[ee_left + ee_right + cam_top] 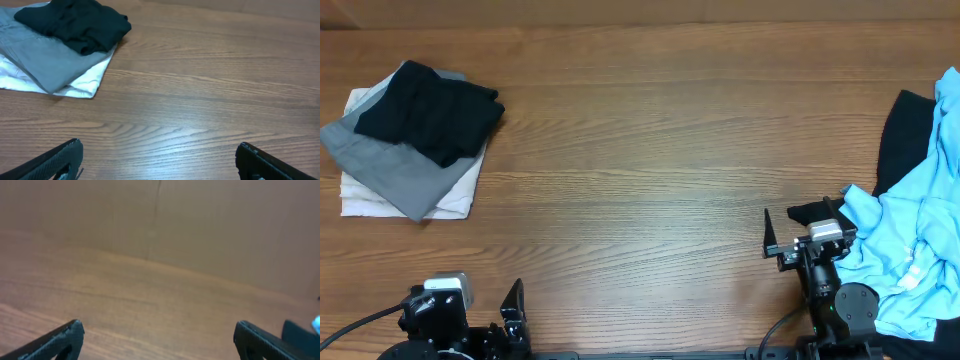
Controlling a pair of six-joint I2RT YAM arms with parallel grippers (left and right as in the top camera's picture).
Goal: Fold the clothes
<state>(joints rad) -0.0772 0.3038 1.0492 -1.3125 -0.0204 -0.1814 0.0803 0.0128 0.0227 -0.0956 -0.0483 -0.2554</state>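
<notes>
on my overhead feed the left gripper [159, 146] sits at the near edge of the table [650, 150], left of centre. its jaws are spread wide with nothing between them, only bare wood grain below in the wrist view.

the right gripper [158, 325] is at the near right, jaws also wide apart and holding nothing. its wrist camera looks across the tabletop toward a plain brown wall, with a sliver of blue and dark cloth at the right edge of the picture.

the clothes are in two groups, well apart. at the far left is a stack: a white garment [360, 205] at the bottom, a grey garment [395, 165] lying over it at a slant, and a folded black garment [430, 110] on top toward the far side. the stack is ahead of the left gripper, not touching it.

at the right edge is a crumpled light blue garment [920, 240], unfolded and running out of frame. a dark garment [905, 130] shows from under its far side. the blue cloth lies just beside the right gripper — i cannot tell whether it touches the arm.
</notes>
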